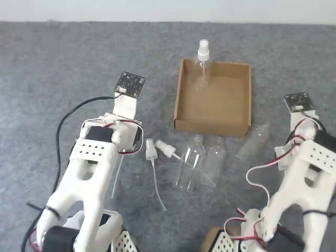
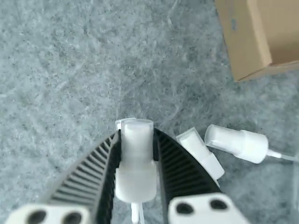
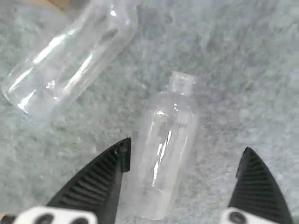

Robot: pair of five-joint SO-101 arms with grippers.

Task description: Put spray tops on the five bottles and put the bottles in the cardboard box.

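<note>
We're on the left claw point(image 2: 136, 135) first, and it's clenched on a spray top point(image 2: 135, 172). The ribbed jaws press against both sides of the white head, low over the grey desk point(image 1: 63, 63). The grip sits on the head, not the thin dip tube, and we reckon that's so the tube hangs free to be fed into a bottle neck. Just beside it lie two more loose spray tops point(image 2: 236, 142), touching or nearly touching each other, not far from the corner of the cardboard box point(image 2: 261, 32).

Over to the right claw point(image 3: 187, 147). It's released, jaws spread wide to either side of an uncapped bottle point(image 3: 166, 172) lying flat on the desk. The bottle's open neck points away from the wrist. Neither jaw touches the plastic, so we read this as lining up for a grasp around the body. A second bottle point(image 3: 70, 60) lies close by at an angle.

From the high view, one capped bottle point(image 1: 202, 65) stands upright in the far part of the box, so we judge one of five is done. Two clear bottles point(image 1: 189, 168) lie side by side in front of the box, between the arms.

Our call is that the work is split, one arm bringing the top and the other fetching a bottle to hold for it. The clear, rounded bottle could roll or slip as the jaws close.
</note>
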